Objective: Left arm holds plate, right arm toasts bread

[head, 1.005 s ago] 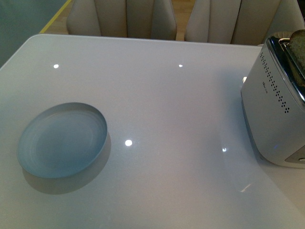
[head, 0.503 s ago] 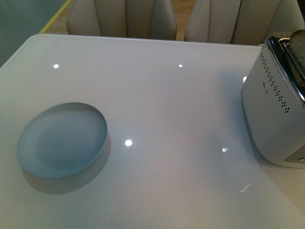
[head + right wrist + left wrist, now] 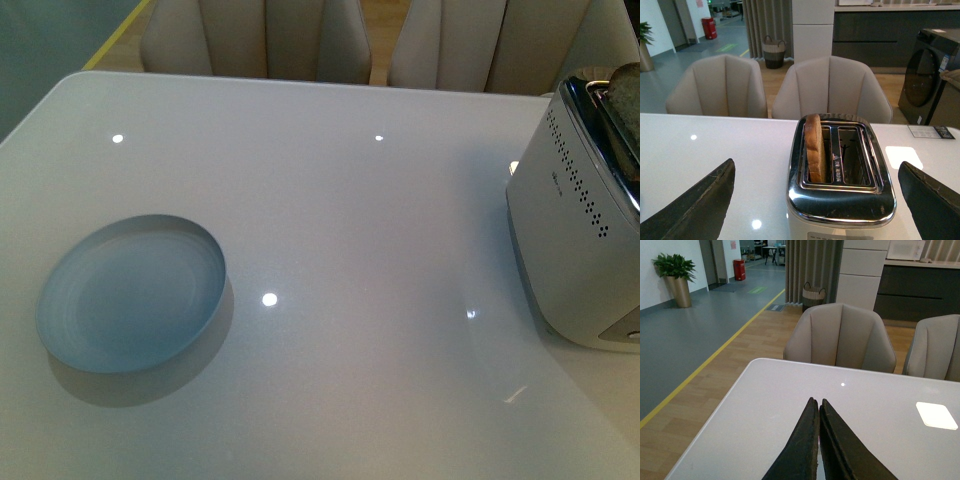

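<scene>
The pale blue-grey plate (image 3: 131, 293) lies empty on the white table (image 3: 350, 200) at the front left. The bread (image 3: 813, 147) stands upright in one slot of the toaster (image 3: 840, 175), sticking out above it. In the front view the bread's top (image 3: 625, 110) shows at the right edge, in the toaster (image 3: 580, 230). Neither arm shows in the front view. My left gripper (image 3: 818, 402) is shut and empty above bare table; a bit of the plate shows between its fingers at the bottom of its view. My right gripper (image 3: 817, 200) is open wide, its fingers either side of the toaster, apart from it.
Two beige chairs (image 3: 255, 40) stand at the table's far edge. The toaster's second slot (image 3: 855, 155) holds nothing. Beyond the table are a washing machine (image 3: 935, 75), a basket (image 3: 813, 296) and a potted plant (image 3: 676, 277).
</scene>
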